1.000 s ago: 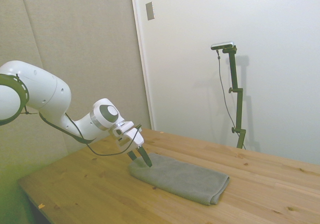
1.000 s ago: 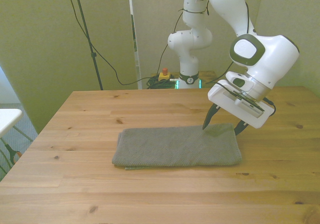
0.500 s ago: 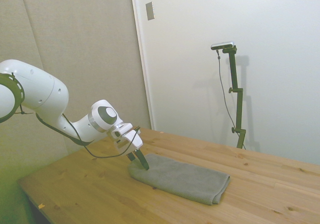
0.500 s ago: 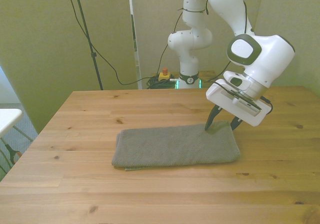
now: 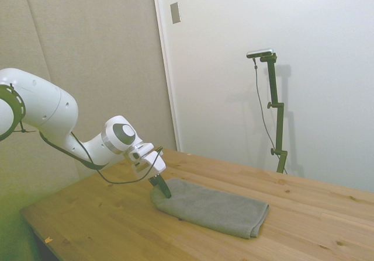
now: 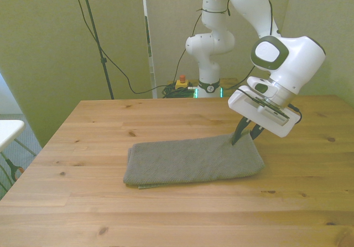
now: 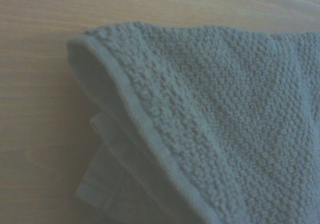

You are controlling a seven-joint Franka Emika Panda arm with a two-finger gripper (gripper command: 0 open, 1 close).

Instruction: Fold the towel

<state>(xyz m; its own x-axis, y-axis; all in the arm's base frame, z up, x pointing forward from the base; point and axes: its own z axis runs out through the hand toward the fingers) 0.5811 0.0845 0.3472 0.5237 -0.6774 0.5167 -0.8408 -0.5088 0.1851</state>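
**Pinching the towel's corner, with the whole length running away from the end effector**

Looking at the side and front views, the end effector (image 6: 245, 136) is sitting right at one end of the towel (image 6: 191, 161), at the far corner on the front view's right. Its fingers are looking drawn in narrow, pretty much closed, with the tips down on the cloth's edge, so it's reading as gripping that corner rather than hovering over it.

The towel is lying flat on the wooden surface (image 6: 166, 214), roughly in the middle, already doubled up in layers. The wrist view is showing that nicely: the towel (image 7: 215, 119) has its hemmed top layer curling up and more layers peeking out underneath.

What matters for the fold: the long axis is running across the front view, from the end effector's spot on the right toward the front view's left. So all the fabric is stretching away to one side of the grip, and the free end is well apart from it. Guessing the next move is carrying this corner along that axis, over to the far end.
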